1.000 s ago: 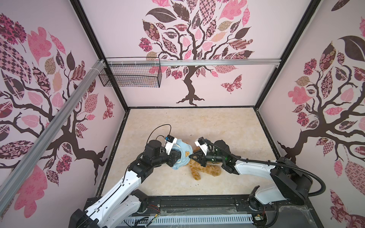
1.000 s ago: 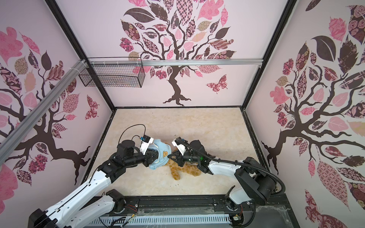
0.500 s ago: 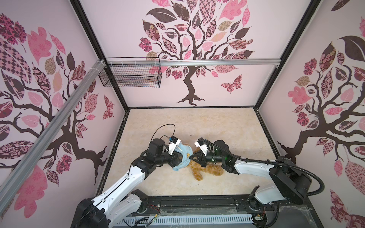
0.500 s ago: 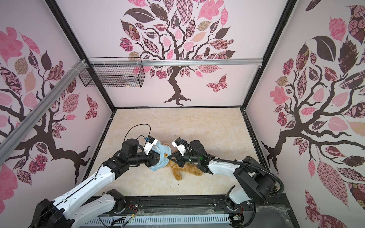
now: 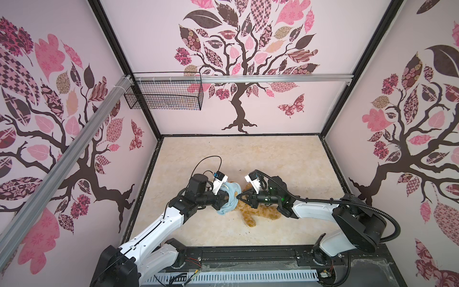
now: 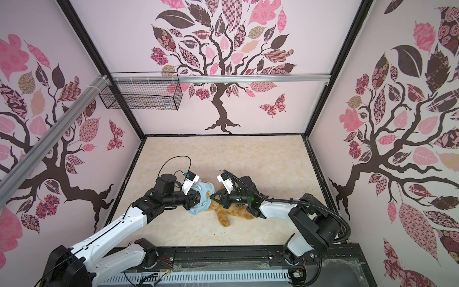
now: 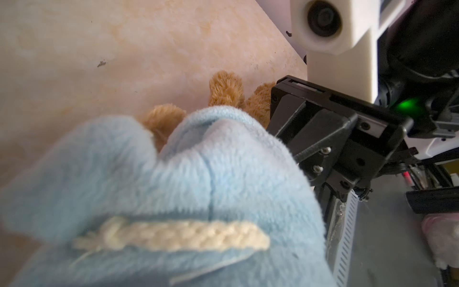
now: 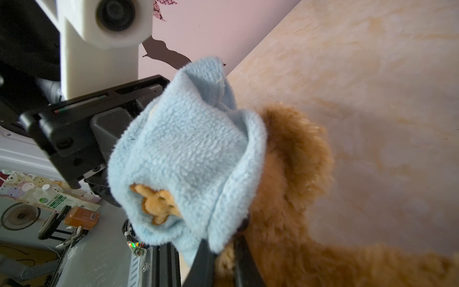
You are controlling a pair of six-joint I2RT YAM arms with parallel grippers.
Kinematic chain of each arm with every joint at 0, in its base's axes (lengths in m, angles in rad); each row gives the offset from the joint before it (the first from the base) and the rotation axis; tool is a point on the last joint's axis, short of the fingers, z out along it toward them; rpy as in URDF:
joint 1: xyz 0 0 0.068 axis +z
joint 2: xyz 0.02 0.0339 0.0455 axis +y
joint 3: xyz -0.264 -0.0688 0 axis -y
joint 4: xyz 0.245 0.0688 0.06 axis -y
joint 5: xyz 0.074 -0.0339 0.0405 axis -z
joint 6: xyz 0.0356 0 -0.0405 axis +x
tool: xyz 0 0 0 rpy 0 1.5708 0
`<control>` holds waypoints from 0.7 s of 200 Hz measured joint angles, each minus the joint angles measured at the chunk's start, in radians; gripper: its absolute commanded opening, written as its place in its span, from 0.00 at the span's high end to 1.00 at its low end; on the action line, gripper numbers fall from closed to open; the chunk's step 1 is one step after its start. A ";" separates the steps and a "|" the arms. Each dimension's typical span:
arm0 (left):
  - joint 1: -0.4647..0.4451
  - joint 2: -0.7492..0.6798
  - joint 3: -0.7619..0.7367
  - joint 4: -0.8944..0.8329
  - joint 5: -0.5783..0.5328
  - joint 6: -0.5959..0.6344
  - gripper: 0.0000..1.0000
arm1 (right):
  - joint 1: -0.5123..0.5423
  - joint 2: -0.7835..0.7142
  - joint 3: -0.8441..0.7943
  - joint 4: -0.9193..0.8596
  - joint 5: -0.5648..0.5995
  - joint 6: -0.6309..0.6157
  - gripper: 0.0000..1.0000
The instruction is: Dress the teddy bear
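Observation:
The golden-brown teddy bear point(image 5: 260, 213) point(image 6: 231, 211) lies on the table's middle, one paw toward the front. A light-blue hooded shirt point(image 5: 229, 198) point(image 6: 202, 196) is bunched over its left end. My left gripper point(image 5: 224, 197) comes in from the left, shut on the shirt with its fingers buried in the cloth; in the left wrist view the shirt point(image 7: 186, 186) hides them. My right gripper point(image 5: 239, 197) point(image 8: 224, 253) reaches in from the right, shut on a tuft of the bear's fur point(image 8: 298, 198) at the shirt's edge. The shirt's orange bear-face print point(image 8: 156, 206) shows.
A black wire basket point(image 5: 164, 95) hangs on the back wall at the left, under an aluminium rail point(image 5: 273, 78). Patterned walls close the table on three sides. A black rail point(image 5: 248, 253) runs along the front edge.
My left gripper dipped a little, then shut again in the cloth. The right gripper has stayed in place on the bear.

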 measured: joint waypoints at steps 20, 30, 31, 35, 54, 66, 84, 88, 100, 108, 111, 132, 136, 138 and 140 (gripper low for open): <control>-0.005 -0.037 0.000 -0.005 -0.029 0.038 1.00 | -0.007 -0.010 0.000 -0.005 0.005 0.007 0.66; -0.009 -0.051 0.000 -0.006 -0.043 0.058 1.00 | -0.015 -0.023 0.002 -0.023 0.009 0.010 0.56; -0.009 -0.051 0.000 -0.006 -0.044 0.061 1.00 | -0.016 -0.024 0.002 -0.024 0.010 0.012 0.56; -0.011 -0.056 0.000 -0.005 -0.051 0.073 1.00 | -0.024 -0.034 0.002 -0.045 0.013 0.013 0.52; -0.014 -0.062 0.000 0.005 -0.055 0.142 1.00 | -0.067 -0.093 0.002 -0.147 0.013 0.023 0.41; -0.015 -0.062 0.000 0.020 -0.054 0.196 1.00 | -0.104 -0.146 0.001 -0.225 0.018 0.023 0.36; -0.015 -0.062 0.000 0.034 -0.049 0.300 1.00 | -0.159 -0.237 0.005 -0.352 0.049 0.003 0.33; -0.015 -0.062 0.000 0.035 -0.047 0.324 1.00 | -0.168 -0.252 0.010 -0.383 0.056 0.000 0.33; -0.016 -0.061 0.000 0.035 -0.046 0.400 1.00 | -0.187 -0.298 0.043 -0.486 0.067 -0.022 0.33; -0.016 -0.060 0.000 0.036 -0.046 0.455 1.00 | -0.187 -0.312 0.079 -0.542 0.058 -0.033 0.32; -0.016 -0.058 0.000 0.036 -0.047 0.476 1.00 | -0.187 -0.315 0.091 -0.556 0.054 -0.036 0.32; -0.017 -0.051 0.000 0.036 -0.044 0.602 1.00 | -0.189 -0.316 0.174 -0.605 -0.040 -0.020 0.32; -0.017 -0.051 0.000 0.037 -0.043 0.625 1.00 | -0.190 -0.316 0.182 -0.604 -0.063 -0.012 0.33; -0.017 -0.051 0.000 0.038 -0.042 0.631 1.00 | -0.190 -0.316 0.185 -0.603 -0.071 -0.006 0.33; -0.017 -0.051 0.000 0.039 -0.041 0.645 1.00 | -0.190 -0.315 0.188 -0.597 -0.085 0.005 0.33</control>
